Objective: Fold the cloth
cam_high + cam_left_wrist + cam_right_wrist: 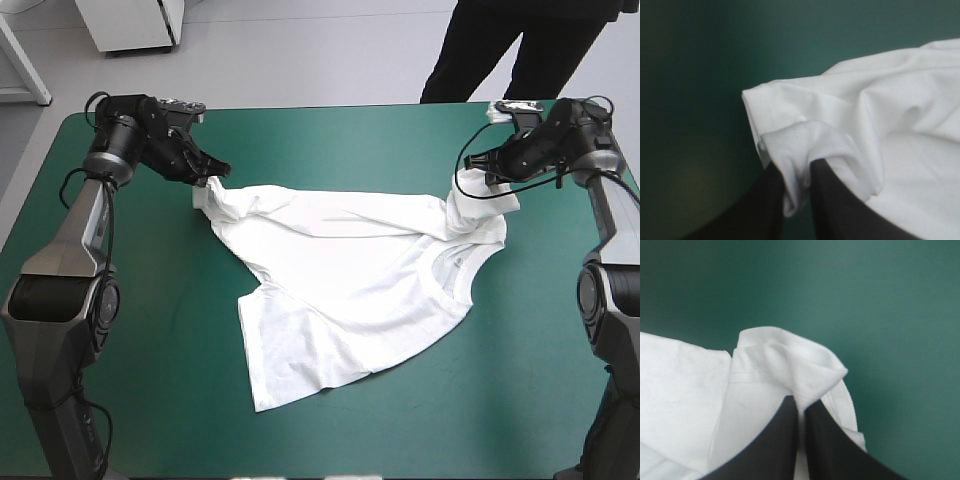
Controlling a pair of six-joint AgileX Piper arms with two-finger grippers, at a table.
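- Item inspected: the white T-shirt [350, 290] lies about the middle of the bench [300, 140], spread open but creased, with one long edge stretched along the side nearer the bench's far edge
- Left jaws: toward the bench's far-left corner, clamped on a hemmed corner of the cloth. The left wrist view shows a fold of fabric [800, 150] pinched between the black fingers [765, 210]
- Right jaws: toward the bench's far-right corner, likewise clamped on a stitched edge [790, 365] (which part of the garment cannot be told)
- Reason for the hold, as judged: two grips well apart on one edge draw it straight
- Progress, as judged: early, with no fold laid yet
- Risk: both pinches look shallow, so either corner could slip free under tension
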